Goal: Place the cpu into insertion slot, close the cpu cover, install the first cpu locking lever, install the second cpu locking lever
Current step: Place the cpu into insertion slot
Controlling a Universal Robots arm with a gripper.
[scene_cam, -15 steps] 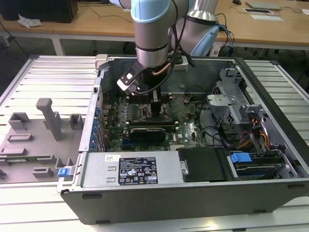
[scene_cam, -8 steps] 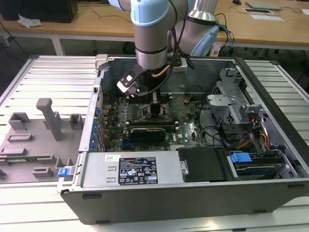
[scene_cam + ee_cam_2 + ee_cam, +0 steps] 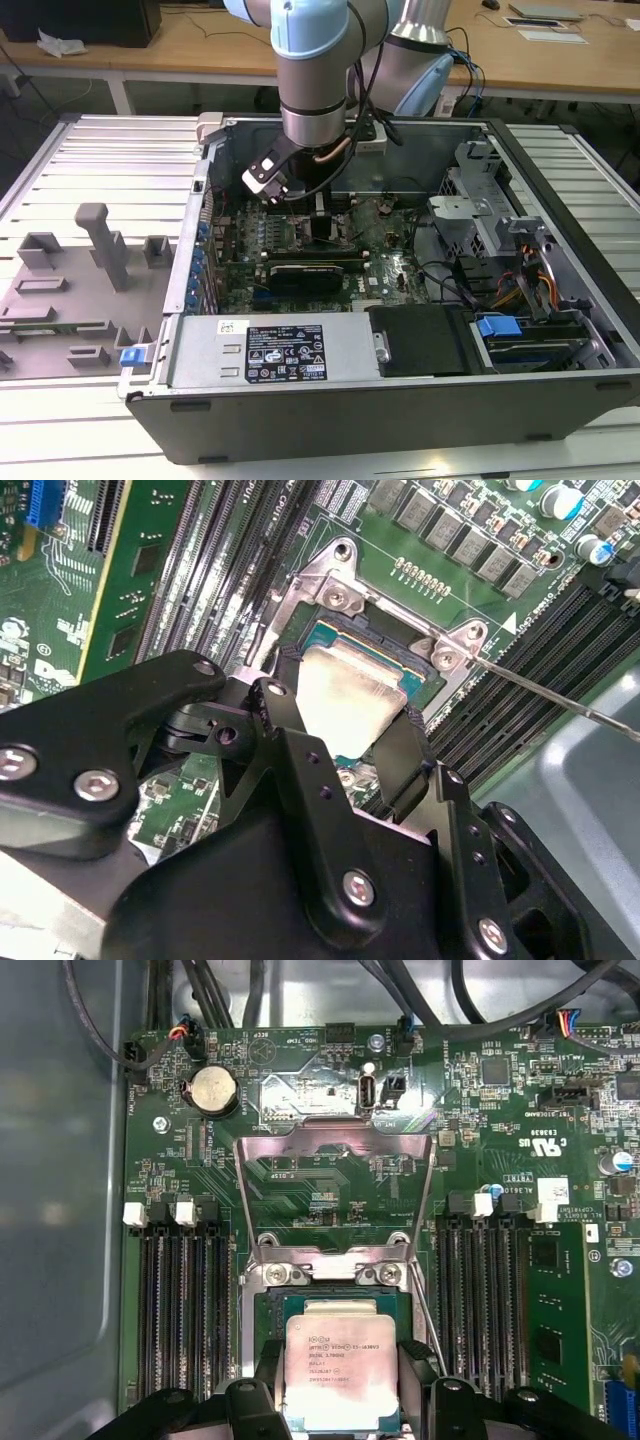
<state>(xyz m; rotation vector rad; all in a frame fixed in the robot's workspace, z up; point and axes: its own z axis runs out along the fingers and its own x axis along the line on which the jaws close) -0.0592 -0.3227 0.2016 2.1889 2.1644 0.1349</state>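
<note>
The cpu (image 3: 340, 1365) is a silvery square chip with pale edges, sitting between my gripper's (image 3: 342, 1385) black fingers (image 3: 268, 1380), which are shut on two opposite sides of it. It sits at the insertion slot (image 3: 330, 1273), whose shiny metal rim and teal inside show just beyond the chip. The cpu cover (image 3: 330, 1145) stands swung open past the slot, with green board visible through its window. In the second wrist view the cpu (image 3: 345, 695) lies over the insertion slot (image 3: 335, 595), and a thin wire lever (image 3: 560, 702) runs off to one side. In the exterior view my gripper (image 3: 298, 205) reaches down into the case.
Black memory slots (image 3: 185, 1300) flank the socket on both sides, with a coin battery (image 3: 212, 1090) and cables (image 3: 240, 995) beyond the cover. The open computer case (image 3: 400, 410) holds a power supply (image 3: 290, 350) and a drive bay (image 3: 498, 325). Grey fixtures (image 3: 95, 250) stand at the exterior view's left.
</note>
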